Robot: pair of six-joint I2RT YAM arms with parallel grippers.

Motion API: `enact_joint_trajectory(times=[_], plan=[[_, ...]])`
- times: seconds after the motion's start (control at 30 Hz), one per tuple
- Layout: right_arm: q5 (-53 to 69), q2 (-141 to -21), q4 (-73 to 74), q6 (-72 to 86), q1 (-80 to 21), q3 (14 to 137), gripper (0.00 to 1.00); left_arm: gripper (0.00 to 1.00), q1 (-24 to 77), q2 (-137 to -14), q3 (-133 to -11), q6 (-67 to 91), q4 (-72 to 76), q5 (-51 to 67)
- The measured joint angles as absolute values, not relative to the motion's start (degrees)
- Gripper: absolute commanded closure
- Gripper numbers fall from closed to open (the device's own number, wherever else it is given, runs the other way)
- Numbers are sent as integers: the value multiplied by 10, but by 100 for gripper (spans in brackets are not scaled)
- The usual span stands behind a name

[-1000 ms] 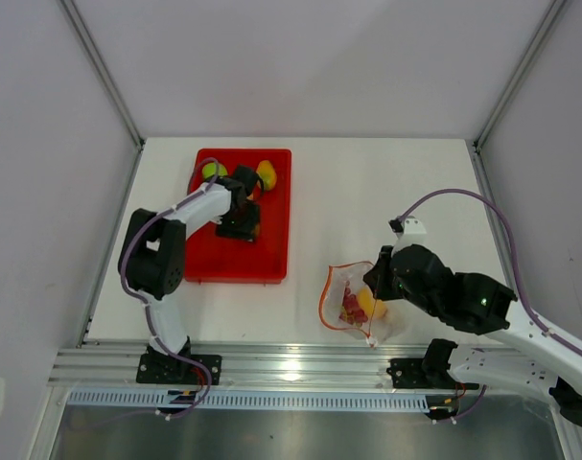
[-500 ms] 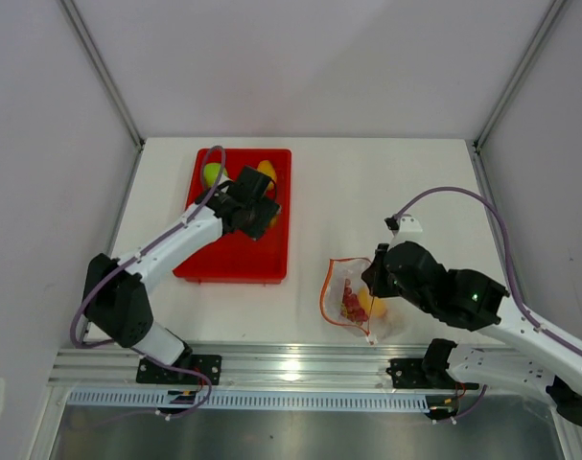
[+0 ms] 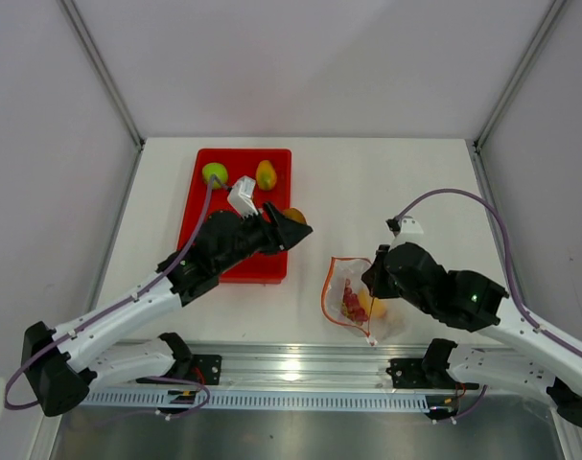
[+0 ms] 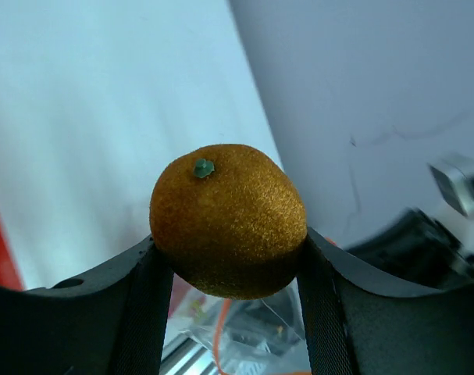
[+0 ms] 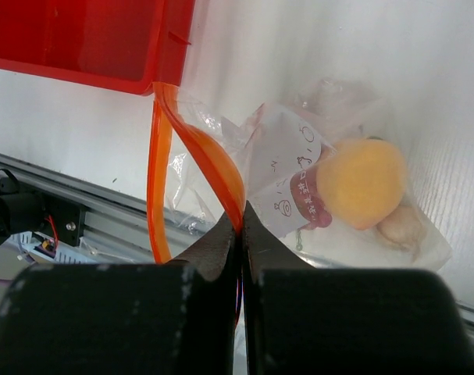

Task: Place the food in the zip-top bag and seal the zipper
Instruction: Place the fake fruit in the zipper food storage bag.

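The left gripper [image 4: 230, 248] is clamping its two black fingers against the sides of the orange [image 4: 227, 219], a small round fruit with a dull, grainy brownish-orange skin and a tiny green stem nub on top. In the top view this gripper [image 3: 289, 228] is hanging over the right edge of the red tray [image 3: 279, 161], carrying the orange [image 3: 293, 215] clear of the tray floor. Behind it, the green apple [image 3: 214, 173] and the yellow-green mango [image 3: 266, 174] are lying near the tray's far end, apart from each other. The right gripper [image 5: 239, 226] is pinching its jaws tight together on the zipper [image 5: 213, 168], the thin orange-red strip, which is curving up and gaping in a loop. The zip-top bag [image 3: 353, 292], clear and crinkled, is resting on the white table [image 3: 367, 182] just right of the tray, holding a yellow-orange peach [image 5: 361, 183], a pale garlic-like bulb [image 5: 400, 225] touching it, and a dark red grape bunch [image 3: 351, 307].
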State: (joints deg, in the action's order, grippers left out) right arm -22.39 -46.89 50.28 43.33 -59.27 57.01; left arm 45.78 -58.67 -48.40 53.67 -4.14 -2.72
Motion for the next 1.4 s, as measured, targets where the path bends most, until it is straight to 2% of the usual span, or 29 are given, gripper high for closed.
enact_joint_trajectory(times=[0.23,0.43,0.7,0.8,0.9,0.93,0.97,1.0,1.4], plan=[[-217,-460,500,440,-592,557,100,100,536,-585,-481,459,17,48],[-215,-454,498,442,-592,555,100,99,618,-601,-477,411,28,51],[-215,-430,499,446,-592,555,100,98,658,-618,-434,403,59,46],[-215,-430,499,446,-592,555,100,81,671,-640,-434,402,67,44],[-215,-432,499,446,-592,555,100,55,681,-659,-434,403,73,42],[-215,-431,499,446,-592,555,100,25,682,-665,-434,403,74,42],[-215,-431,499,446,-592,555,100,19,683,-669,-434,400,74,41],[-215,-430,500,446,-592,555,100,1,683,-673,-434,401,73,37],[-215,-419,509,446,-592,555,100,1,687,-658,-437,389,43,-19]])
